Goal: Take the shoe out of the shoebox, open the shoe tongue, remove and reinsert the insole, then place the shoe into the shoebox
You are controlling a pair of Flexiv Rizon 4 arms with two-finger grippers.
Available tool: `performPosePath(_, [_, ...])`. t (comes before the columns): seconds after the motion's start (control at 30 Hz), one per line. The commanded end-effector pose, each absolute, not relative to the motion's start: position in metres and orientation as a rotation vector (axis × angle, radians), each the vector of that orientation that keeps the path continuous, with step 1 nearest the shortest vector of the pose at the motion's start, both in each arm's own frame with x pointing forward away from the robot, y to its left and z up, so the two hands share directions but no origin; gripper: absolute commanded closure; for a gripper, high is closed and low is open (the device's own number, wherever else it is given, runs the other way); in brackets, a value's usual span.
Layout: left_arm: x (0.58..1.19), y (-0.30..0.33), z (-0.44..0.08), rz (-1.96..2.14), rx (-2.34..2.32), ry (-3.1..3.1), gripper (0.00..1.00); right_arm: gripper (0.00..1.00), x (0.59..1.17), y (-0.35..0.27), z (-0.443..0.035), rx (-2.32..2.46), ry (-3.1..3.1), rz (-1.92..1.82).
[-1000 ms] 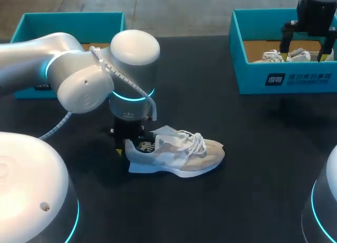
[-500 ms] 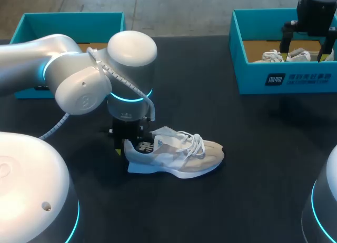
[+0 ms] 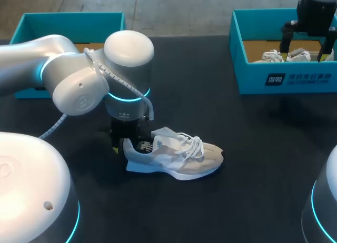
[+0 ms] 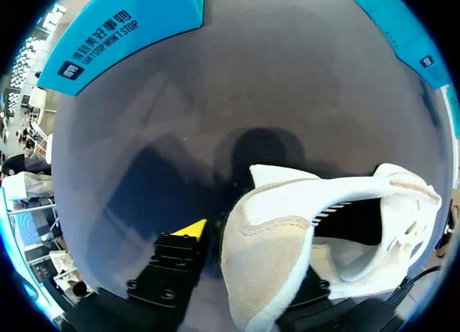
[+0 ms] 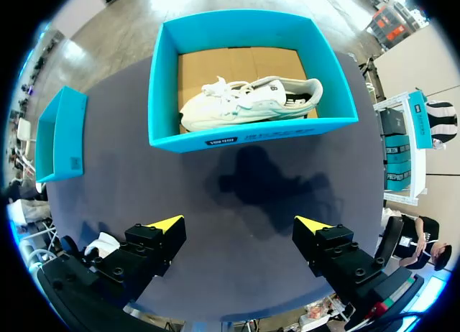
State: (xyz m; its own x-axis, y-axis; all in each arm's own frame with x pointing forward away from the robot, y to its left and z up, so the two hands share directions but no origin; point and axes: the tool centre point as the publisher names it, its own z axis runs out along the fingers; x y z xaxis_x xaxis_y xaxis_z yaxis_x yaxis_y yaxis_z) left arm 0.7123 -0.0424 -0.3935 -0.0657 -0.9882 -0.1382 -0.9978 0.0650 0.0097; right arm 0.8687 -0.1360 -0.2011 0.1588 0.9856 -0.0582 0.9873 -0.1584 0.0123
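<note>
Your white and beige mesh-and-suede sneaker (image 3: 176, 156) is out of its box and stands on its sole on the matte black tabletop (image 3: 221, 111), toe toward your right arm's side. Your left end effector (image 3: 127, 141) is down at the heel opening. In the left wrist view the padded suede collar sits close against it, but you cannot tell whether it is clamped there or only alongside.

I judge you are at the tongue-and-insole stage. The white laces look slack, the tongue stands up, and a dark printed insole (image 3: 143, 146) seems to lie inside. The next move calls for opening your left end effector further and drawing it up and away from the soft heel while the thin, flexible insole stays in the shoe.

Your right end effector (image 5: 239, 226) hangs with its yellow tips wide apart and nothing between them, above the teal cardboard shoebox (image 5: 248, 134) that holds a second white sneaker (image 5: 248, 102). A matching teal box (image 3: 68, 19) stands at the far edge beyond your left arm.
</note>
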Motion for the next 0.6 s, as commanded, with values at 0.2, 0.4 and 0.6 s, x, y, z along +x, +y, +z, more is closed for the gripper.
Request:
performPosePath(0.2, [0.705, -0.032, -0.367, 0.039, -2.088, 2.250, 0.00, 0.00, 0.868, -0.137, -0.202, 2.354, 2.006, -0.052])
performPosePath(0.4, [0.698, -0.031, -0.338, -0.075, -2.082, 2.273, 0.00, 0.00, 0.868, -0.137, -0.202, 2.354, 2.006, -0.052])
performPosePath(0.6, [0.695, -0.030, -0.310, -0.152, -2.088, 2.290, 0.00, 0.00, 0.868, -0.137, -0.202, 2.354, 2.006, -0.052])
